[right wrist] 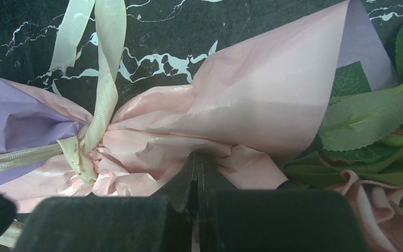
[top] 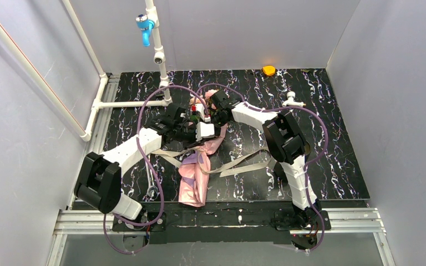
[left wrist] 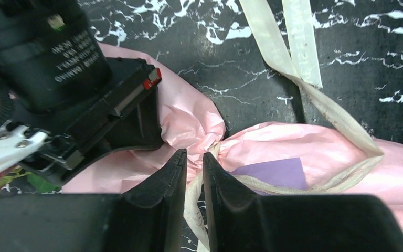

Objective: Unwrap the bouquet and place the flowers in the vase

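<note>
**Both claws crowded at the bouquet's tied waist, mid-bench**

Grey walls close the bench (top: 333, 144) on the left, far and right sides. A white pipe frame (top: 97, 102) runs along its left edge and a small orange object (top: 268, 70) sits at the far edge. Bare marbled surface shows right of the right arm (top: 283, 138), up to the wall. The left arm (top: 138, 147) reaches in from the other side, and the two wrists are just beside each other.

The bouquet (top: 196, 180) lies flat from the middle towards the near edge, its narrow end close to that edge. Its shiny pink paper is crumpled where the beige ribbon (left wrist: 273, 42) cinches it, and lilac lining shows. Loose ribbon ends trail over the bench. Green leaves and a pink rose of the flowers (right wrist: 383, 215) stick out of the wide end.

The left claw (left wrist: 194, 163) has its fingers a narrow gap apart with a ribbon strand in the gap; whether it pinches I cannot tell. The right claw (right wrist: 197, 160) is pressed together, tips against the pink paper
</note>
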Robot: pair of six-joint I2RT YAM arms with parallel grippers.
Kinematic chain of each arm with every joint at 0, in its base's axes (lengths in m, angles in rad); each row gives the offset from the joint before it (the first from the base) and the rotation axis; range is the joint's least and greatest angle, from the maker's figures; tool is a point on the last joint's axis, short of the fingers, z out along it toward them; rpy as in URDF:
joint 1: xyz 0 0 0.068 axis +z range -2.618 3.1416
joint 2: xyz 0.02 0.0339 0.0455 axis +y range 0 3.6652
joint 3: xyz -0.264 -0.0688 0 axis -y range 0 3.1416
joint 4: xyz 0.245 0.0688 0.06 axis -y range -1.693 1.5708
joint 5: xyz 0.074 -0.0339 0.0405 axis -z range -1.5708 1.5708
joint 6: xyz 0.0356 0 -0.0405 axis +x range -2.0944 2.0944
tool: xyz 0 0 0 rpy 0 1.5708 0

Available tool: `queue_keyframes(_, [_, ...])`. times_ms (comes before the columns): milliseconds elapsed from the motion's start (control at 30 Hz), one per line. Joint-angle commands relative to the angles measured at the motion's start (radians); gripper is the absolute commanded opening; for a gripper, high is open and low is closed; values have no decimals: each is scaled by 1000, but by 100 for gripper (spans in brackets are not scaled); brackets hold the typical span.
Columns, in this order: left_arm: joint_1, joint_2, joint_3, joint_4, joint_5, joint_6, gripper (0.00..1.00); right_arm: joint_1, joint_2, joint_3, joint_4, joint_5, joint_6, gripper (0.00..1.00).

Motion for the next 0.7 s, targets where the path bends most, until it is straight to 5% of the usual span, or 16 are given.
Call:
queue_keyframes(0, [5, 7, -32, 4, 3, 69, 18, -6, 72, -43, -119, 121, -27, 1])
queue_keyframes(233, [4, 11, -94, -36, -6, 153, 31, -6, 80, -31, -123, 119, -28, 1])
queue_keyframes(667, [4, 116, -68, 11, -59, 112, 29, -6, 91, -28, -130, 117, -31, 1])
